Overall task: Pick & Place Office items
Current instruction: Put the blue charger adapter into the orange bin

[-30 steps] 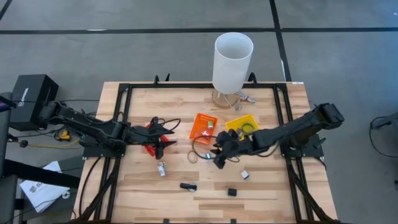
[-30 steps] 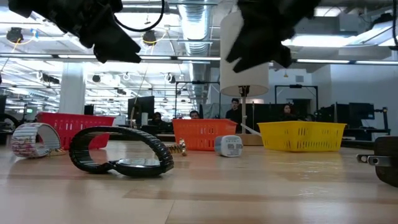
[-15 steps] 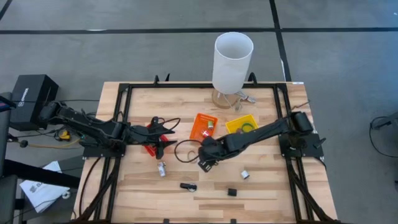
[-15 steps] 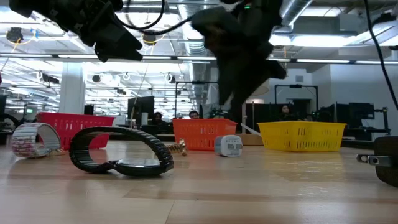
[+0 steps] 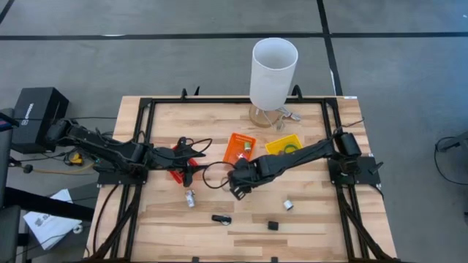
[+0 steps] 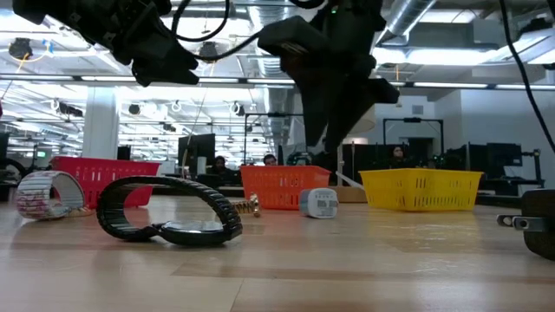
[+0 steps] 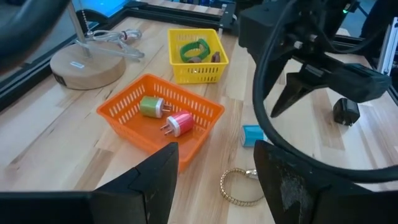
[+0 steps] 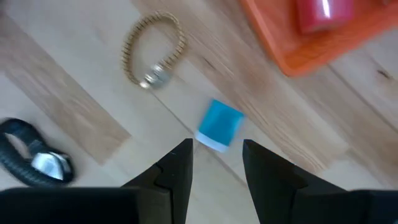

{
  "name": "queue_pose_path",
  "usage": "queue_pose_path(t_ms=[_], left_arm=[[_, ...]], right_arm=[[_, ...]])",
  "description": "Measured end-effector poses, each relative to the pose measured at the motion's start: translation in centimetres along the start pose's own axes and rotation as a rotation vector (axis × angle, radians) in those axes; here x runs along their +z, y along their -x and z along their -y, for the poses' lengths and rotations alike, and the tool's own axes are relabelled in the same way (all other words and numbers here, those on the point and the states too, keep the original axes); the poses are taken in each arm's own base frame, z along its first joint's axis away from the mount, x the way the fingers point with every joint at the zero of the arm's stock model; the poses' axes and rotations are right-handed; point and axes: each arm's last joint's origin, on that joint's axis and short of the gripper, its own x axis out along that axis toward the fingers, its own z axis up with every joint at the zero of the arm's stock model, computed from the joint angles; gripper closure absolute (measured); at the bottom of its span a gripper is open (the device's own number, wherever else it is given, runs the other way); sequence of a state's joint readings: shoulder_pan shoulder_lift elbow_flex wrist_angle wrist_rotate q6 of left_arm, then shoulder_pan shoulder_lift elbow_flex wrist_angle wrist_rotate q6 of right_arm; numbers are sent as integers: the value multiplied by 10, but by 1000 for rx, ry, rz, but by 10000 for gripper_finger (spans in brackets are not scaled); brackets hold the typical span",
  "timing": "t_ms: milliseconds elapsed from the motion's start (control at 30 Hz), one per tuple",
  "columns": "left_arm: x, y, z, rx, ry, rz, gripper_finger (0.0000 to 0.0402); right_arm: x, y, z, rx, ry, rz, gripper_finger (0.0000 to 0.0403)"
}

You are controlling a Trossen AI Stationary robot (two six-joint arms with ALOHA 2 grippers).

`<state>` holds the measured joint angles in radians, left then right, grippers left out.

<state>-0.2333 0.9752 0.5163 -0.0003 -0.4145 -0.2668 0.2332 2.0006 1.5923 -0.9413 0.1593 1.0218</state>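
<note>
My right gripper (image 8: 216, 145) hangs open over the middle of the table, pointing down, with a small blue and white block (image 8: 219, 124) on the wood below it; it touches nothing. Beside the block lie a gold bracelet (image 8: 153, 55) and a black watch (image 6: 169, 213). The orange bin (image 7: 163, 115) holds a green plug and a red plug. A green ring lies in the yellow bin (image 7: 196, 53). My left gripper (image 7: 216, 150) waits open and raised at the table's left, by the red bin (image 5: 178, 162).
A tall white cylinder (image 5: 273, 71) on a wooden base stands at the far edge. Nearer the front edge lie a white piece (image 5: 190, 197), two black pieces (image 5: 221, 218) (image 5: 273, 226) and another white piece (image 5: 288, 206). A patterned wristband (image 6: 48, 194) sits at the left. People stand in the room behind.
My right gripper has swung toward the table's left edge, sunk a little and tipped from a slant to pointing almost straight down over the blue block. Its opening looks the same. Nothing on the table has moved.
</note>
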Motion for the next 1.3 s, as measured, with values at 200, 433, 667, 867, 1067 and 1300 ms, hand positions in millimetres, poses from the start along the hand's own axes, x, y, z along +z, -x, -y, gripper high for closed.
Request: queue_pose_path(t_ms=[200,433,667,867,1067,1300], left_arm=[[0,0,0,0,0,1,198],[0,0,0,-1,1,3,198],[0,0,0,0,1,3,198],[0,0,0,-1,1,2,198],[0,0,0,-1,1,2,198],[0,0,0,-2,0,1,198]], right_arm=[[0,0,-1,8,8,5,271],[-1,-7,-9,72,15,-25,271],[7,-10,0,58,8,-56,258],[10,-18,4,23,-5,-78,214],[12,-17,4,33,-37,-70,177],[8,-35,2,-8,-28,-96,171]])
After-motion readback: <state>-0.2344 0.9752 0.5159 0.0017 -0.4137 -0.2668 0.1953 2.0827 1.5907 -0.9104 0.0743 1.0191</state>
